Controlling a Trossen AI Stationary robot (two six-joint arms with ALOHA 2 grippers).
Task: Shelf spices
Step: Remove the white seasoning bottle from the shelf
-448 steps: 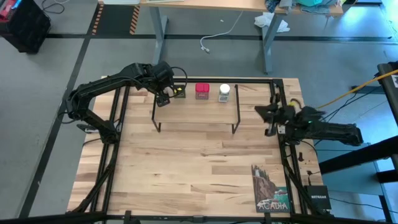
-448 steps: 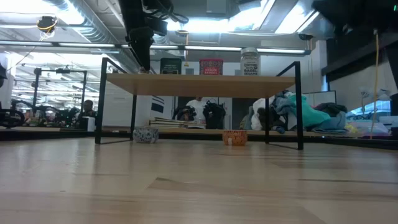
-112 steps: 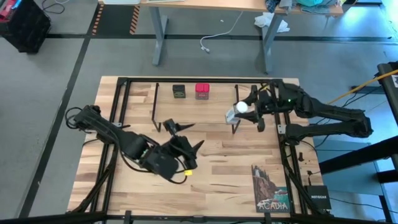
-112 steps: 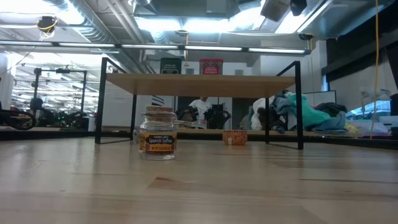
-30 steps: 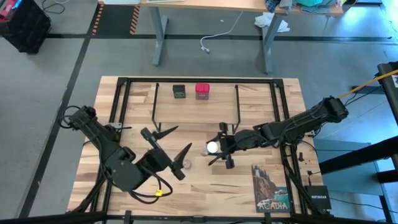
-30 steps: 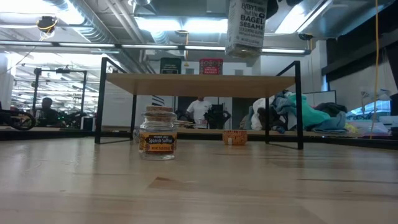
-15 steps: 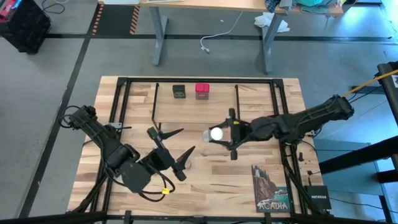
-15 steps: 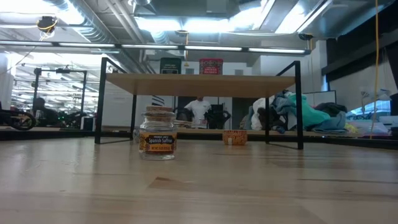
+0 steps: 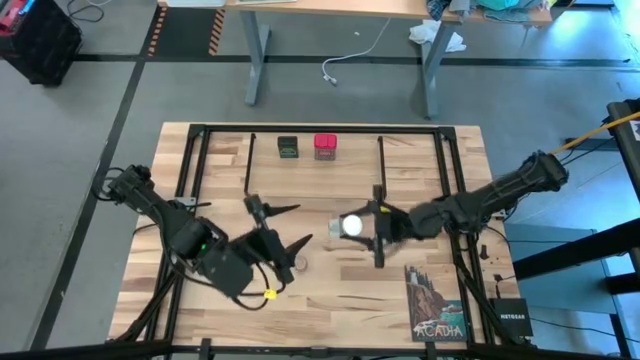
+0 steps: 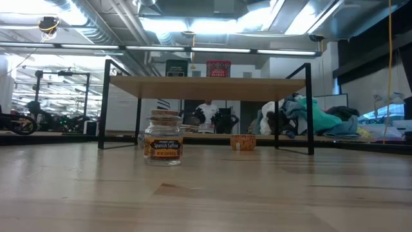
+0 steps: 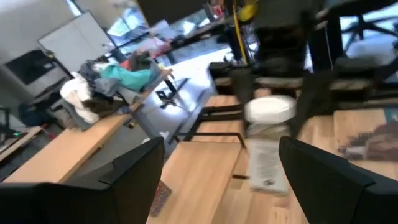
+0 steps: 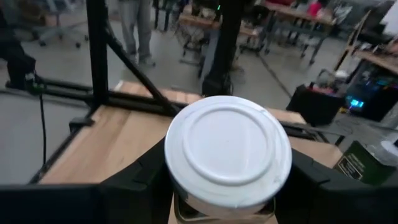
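My right gripper (image 9: pixel 362 226) is shut on the white-capped clear jar (image 9: pixel 349 223), high over the table just in front of the shelf (image 9: pixel 320 178). The dark tin (image 9: pixel 288 147) and the red tin (image 9: pixel 325 146) stand on the shelf's far edge. The small cork-topped jar (image 10: pixel 163 138) stands on its base on the tabletop in front of the shelf. My left gripper (image 9: pixel 304 224) hovers open to the left of the held jar, above the small jar (image 9: pixel 300 264). Its wrist view shows the held jar (image 11: pixel 268 127) ahead, between its fingers (image 11: pixel 127 177). My right gripper pinches the white-capped jar between its two fingers (image 12: pixel 134 180), on opposite sides just under the cap (image 12: pixel 180 202). The fingers come roughly level from the table's right. The jar is lifted clear of table and shelf, cap up.
A picture book (image 9: pixel 435 303) lies at the table's near right corner, with a black box (image 9: pixel 514 313) beside it. Black frame rails (image 9: pixel 190 180) run along the table's sides. A small orange object (image 10: pixel 243 142) sits behind the shelf's legs.
My right gripper has carried the white-capped jar off the shelf, out of the low view, toward the table's middle. My left gripper has turned and moved slightly toward the held jar, still open. The small jar now stands in front of the shelf.
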